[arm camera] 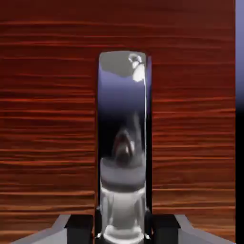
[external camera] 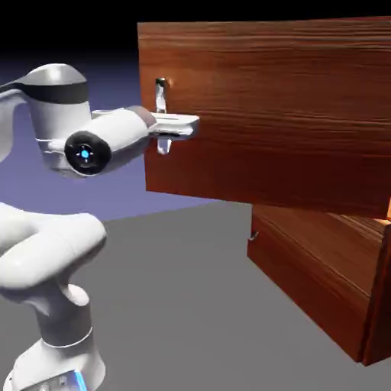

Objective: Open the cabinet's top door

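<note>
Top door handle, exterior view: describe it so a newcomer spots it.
Find the reddish-brown cabinet, then its raised top door. The handle is the upright shiny silver bar near that door's left edge, partly behind the end effector, unlike the lower panel's small one.

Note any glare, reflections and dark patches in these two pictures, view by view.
Hand view: bright glare and mirrored blue-violet on the curved silver metal handle; exterior view: black upper backdrop, reddish-brown wood-grain top door darker toward its lower edge.

A plain grey floor point(external camera: 183, 305) spreads below the claw point(arm camera: 122, 231). On it stand the white robot base point(external camera: 57, 363), below the claw toward the exterior view's left, and the wooden cabinet point(external camera: 317, 267), below it toward the right.
</note>
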`<state>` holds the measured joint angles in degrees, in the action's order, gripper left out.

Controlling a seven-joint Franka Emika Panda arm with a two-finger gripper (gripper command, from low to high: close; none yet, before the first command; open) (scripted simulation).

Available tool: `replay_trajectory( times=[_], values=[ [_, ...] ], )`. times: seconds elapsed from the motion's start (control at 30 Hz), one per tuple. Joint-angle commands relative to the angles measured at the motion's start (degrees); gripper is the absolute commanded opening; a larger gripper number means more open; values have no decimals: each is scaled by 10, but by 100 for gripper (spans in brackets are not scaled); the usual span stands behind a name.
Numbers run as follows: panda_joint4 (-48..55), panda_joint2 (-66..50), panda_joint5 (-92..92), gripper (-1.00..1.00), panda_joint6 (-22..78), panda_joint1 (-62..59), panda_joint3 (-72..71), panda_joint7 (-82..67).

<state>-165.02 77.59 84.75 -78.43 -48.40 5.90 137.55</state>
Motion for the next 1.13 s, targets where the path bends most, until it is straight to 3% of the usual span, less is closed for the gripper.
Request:
replay_trajectory(
  times=[0.0,0.53,1.1],
  values=[
    [9,-19,-22,-100,16,3,21,-11],
    [257,-351,-277,-100,249,155,303,-173],
    [575,-700,-361,-100,544,376,592,-393]
  ],
)
